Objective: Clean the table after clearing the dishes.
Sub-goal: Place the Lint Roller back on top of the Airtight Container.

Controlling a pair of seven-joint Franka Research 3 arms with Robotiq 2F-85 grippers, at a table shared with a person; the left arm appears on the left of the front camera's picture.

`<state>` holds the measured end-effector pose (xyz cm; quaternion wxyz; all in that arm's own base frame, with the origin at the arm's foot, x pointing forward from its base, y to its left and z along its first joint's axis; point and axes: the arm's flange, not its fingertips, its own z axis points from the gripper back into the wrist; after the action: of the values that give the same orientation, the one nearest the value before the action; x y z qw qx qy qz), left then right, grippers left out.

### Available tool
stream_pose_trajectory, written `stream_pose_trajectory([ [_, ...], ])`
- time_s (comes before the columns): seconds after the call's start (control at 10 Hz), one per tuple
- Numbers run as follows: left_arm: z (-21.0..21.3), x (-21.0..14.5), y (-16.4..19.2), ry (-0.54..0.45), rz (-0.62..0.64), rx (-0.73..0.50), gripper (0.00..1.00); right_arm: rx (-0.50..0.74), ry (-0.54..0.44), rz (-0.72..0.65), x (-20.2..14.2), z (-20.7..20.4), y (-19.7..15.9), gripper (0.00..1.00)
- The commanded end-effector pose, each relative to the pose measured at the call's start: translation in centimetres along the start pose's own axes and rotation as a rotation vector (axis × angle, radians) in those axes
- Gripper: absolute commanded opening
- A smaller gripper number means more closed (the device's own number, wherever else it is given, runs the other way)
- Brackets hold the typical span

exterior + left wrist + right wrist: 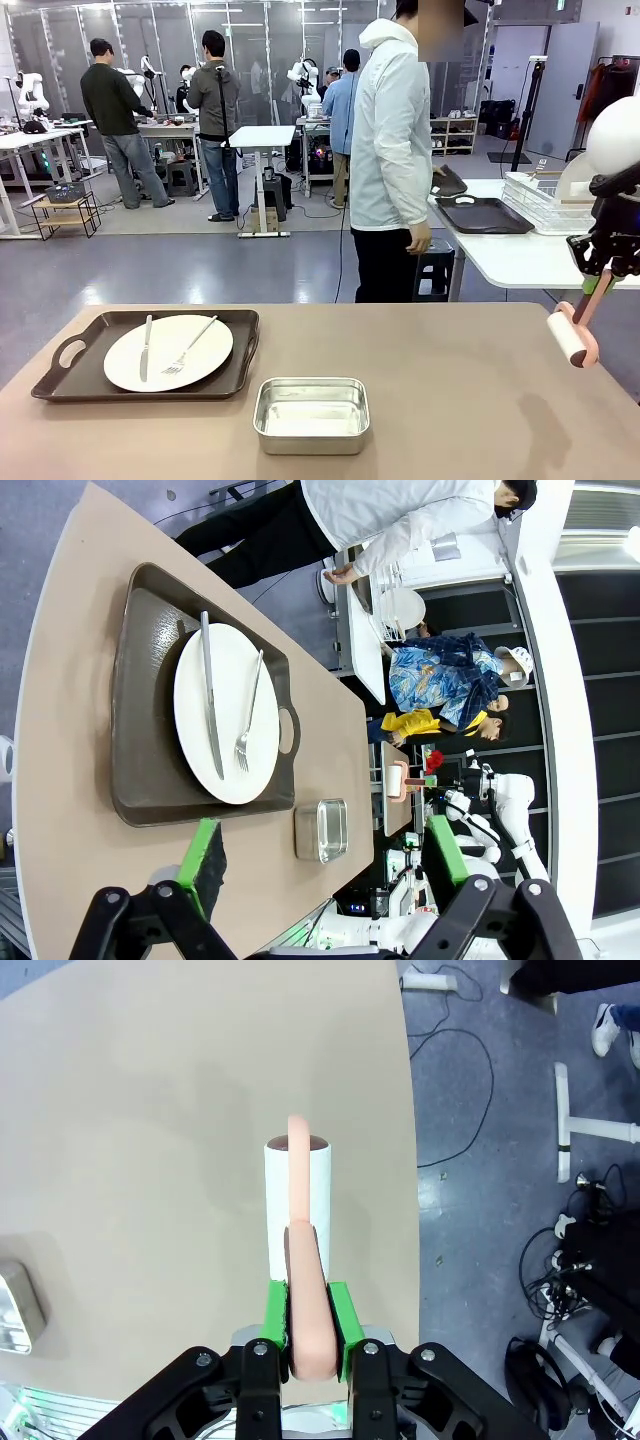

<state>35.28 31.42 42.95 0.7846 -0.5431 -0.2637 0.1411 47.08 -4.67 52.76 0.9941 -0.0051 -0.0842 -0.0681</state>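
Note:
On the left of the brown table (450,400) lies a dark tray (60,375) holding a white plate (185,360) with a knife (146,347) and a fork (190,347). Above the table's right edge my right gripper (598,280) is shut on the pink handle of a lint roller (568,337), its white roll hanging above the tabletop. From the right wrist, the roller (298,1195) points away from my shut right gripper (308,1325) over the table (150,1110). My left gripper (325,865) is open, raised off to the side of the tray (140,770) and plate (225,705).
A small steel pan (312,413) sits at the table's front middle; it is also in the left wrist view (322,830). A person (392,150) stands beyond the far edge, turned to a white side table (520,260) with a dark tray (482,215) and a wire rack (545,205).

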Motion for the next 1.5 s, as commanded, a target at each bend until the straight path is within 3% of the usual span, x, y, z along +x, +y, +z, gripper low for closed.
stream_pose_trajectory([
  [0.0,0.3,-0.1,-0.1,-0.006,-0.002,-0.013,1.00,-0.002,-0.011,0.000,0.2,0.2,0.0,0.22],
  [0.7,0.3,-0.1,-0.1,-0.006,-0.002,-0.013,1.00,0.000,0.000,0.000,0.0,0.0,0.0,0.22],
  [0.8,0.3,-0.1,-0.1,-0.006,-0.002,-0.013,1.00,-0.050,-0.061,0.084,-0.2,1.7,1.9,0.22],
  [0.9,0.3,-0.1,-0.1,-0.006,-0.002,-0.013,1.00,-0.024,-0.160,0.155,-0.7,4.1,4.4,0.22],
  [1.1,0.3,-0.1,-0.1,-0.006,-0.002,-0.013,1.00,-0.036,-0.285,0.414,-1.6,8.8,12.4,0.22],
  [1.4,0.3,-0.1,-0.1,-0.006,-0.002,-0.013,1.00,0.006,-0.345,0.818,-4.5,12.7,25.5,0.22],
])
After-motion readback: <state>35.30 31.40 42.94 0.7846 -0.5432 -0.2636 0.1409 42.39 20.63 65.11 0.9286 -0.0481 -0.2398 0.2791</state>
